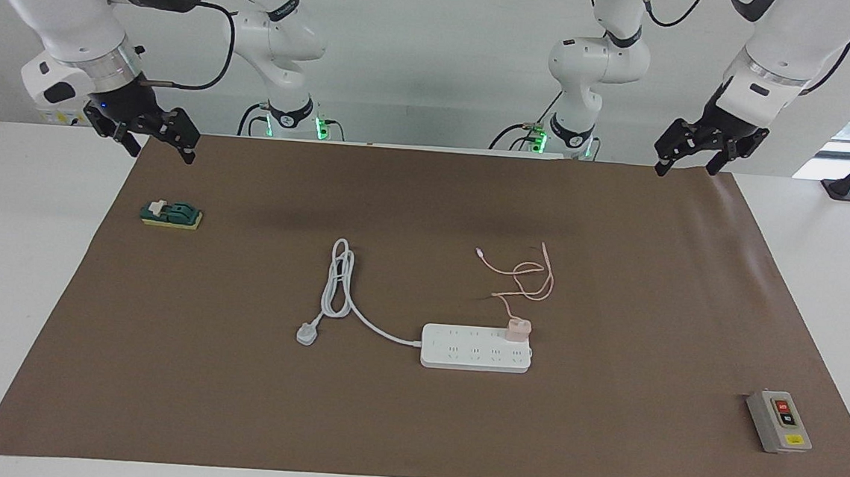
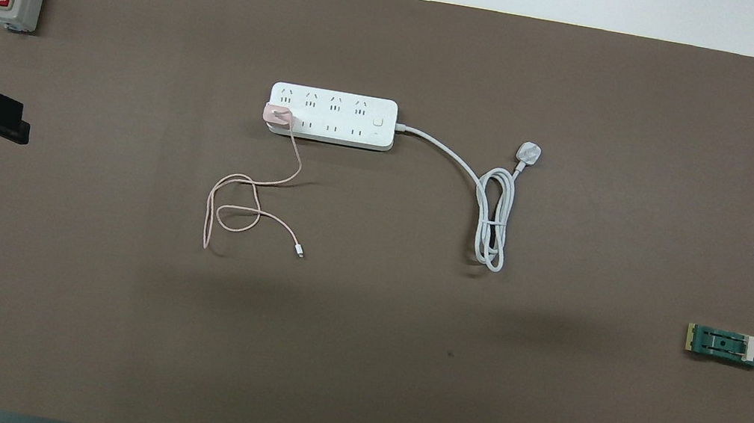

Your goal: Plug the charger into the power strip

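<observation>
Basically you're looking at a task that reads as done, or v. close to it — the charger [image 1: 518, 329] sits on top of the power strip [image 1: 476, 348], on the socket at the strip's end toward the left arm's side and in the row nearer the robots, and it stands upright rather than lying loose on the brown mat [image 1: 411, 432]. You can't see the pins, so whether it's fully seated is a judgement, not something shown; from the overhead view the pink cube [image 2: 278, 116] overlaps the strip's edge [image 2: 331, 116] squarely, which suggests it's in. Its thin pink cable [image 1: 527, 275] trails off in loose loops nearer the robots, free end lying on the mat. The strip's own white cord [image 1: 340, 277] and three-pin plug [image 1: 306, 333] lie toward the right arm's end, not connected to anything — not part of your job. Neither arm holds anything: the left gripper [image 1: 693, 146] hangs over the middle of the mat's edge at its own end with fingers spread, and the right gripper [image 1: 154, 133] hangs over the matching spot at its end, fingers spread too, empty. Both are well apart from the strip. What's left, prob. nothing but a seating check. The grey button box [image 1: 779, 420] and the green part [image 1: 171, 215] sit untouched at the mat's edges.
</observation>
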### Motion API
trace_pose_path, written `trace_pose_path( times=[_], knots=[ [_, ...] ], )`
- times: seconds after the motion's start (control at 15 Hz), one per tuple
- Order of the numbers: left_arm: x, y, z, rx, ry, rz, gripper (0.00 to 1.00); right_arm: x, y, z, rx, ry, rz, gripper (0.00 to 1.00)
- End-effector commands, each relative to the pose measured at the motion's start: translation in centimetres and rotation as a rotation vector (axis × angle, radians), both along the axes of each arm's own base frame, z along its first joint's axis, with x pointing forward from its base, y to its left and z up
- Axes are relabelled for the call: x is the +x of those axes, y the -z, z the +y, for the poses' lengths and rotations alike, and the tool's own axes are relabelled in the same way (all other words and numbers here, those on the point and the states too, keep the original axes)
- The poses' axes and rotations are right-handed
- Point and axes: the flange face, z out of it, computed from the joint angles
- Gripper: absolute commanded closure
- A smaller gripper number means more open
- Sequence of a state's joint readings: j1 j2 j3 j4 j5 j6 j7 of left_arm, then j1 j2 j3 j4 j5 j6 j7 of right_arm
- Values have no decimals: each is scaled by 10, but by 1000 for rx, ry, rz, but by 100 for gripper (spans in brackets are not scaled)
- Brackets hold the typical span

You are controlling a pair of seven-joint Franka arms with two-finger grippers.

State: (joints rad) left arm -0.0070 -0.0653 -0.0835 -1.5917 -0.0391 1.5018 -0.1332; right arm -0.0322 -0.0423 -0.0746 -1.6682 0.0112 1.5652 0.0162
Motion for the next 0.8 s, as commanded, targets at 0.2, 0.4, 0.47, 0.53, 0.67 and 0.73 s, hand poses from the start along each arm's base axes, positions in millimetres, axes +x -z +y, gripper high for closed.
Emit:
trace_pose_path(
  times=[0.2,0.4,0.47,0.53,0.67,0.73],
  knots=[
    [7,19,-3,30,33,-31,0,-4,-4,-1,-10,-19,11,0],
    [6,22,-2,67,107,-27,2,-3,-4,0,-9,-19,9,0],
    [6,22,-3,68,115,-27,0,-4,-4,-1,-10,-19,11,0],
    [6,21,-5,67,120,-33,0,-3,-4,-1,-10,-19,9,0],
    [6,20,-8,65,126,-41,0,-3,-4,0,-9,-19,9,0],
    [6,20,-8,65,126,-41,0,-4,-4,-1,-10,-19,11,0]
  ],
)
